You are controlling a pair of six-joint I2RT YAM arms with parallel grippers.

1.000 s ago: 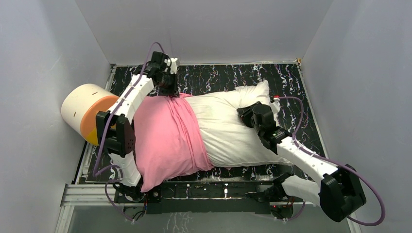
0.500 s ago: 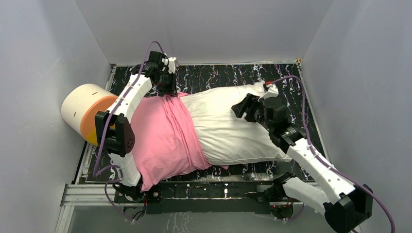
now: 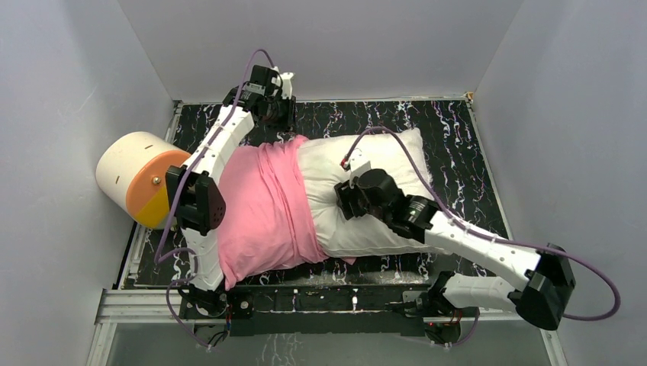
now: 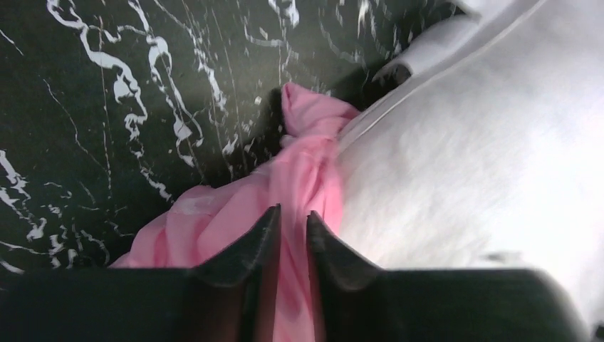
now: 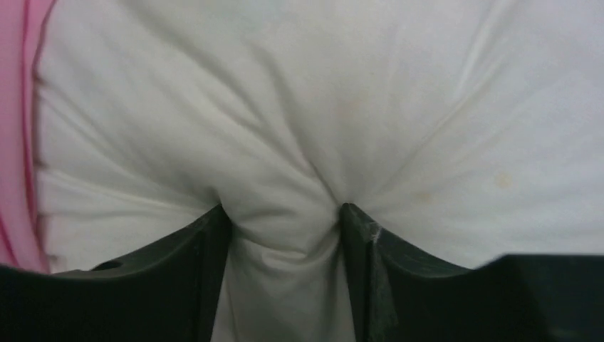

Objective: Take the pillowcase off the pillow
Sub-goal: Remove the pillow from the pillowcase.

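The white pillow (image 3: pixel 404 164) lies across the table, and the pink pillowcase (image 3: pixel 263 206) covers its left half, bunched in folds at its open edge. My left gripper (image 3: pixel 281 122) is at the far edge of the pillowcase and is opening just above a twisted strip of the pink fabric (image 4: pixel 306 164), its tips (image 4: pixel 292 211) slightly apart, next to the white pillow (image 4: pixel 463 142). My right gripper (image 3: pixel 343 204) presses on the middle of the bare pillow. In its wrist view its jaws (image 5: pixel 283 206) pinch a fold of the white pillow fabric (image 5: pixel 320 92), and the pillowcase edge (image 5: pixel 14 107) shows at the left.
A cream-and-orange cylinder (image 3: pixel 141 183) lies at the table's left edge beside my left arm. The black marbled table (image 3: pixel 458 130) shows behind and to the right of the pillow. Grey walls close in on three sides. My right arm's purple cable (image 3: pixel 381 131) arcs over the pillow.
My right gripper has moved a little left and toward the front and pinched the fabric. My left gripper has moved back and right with the pillowcase edge.
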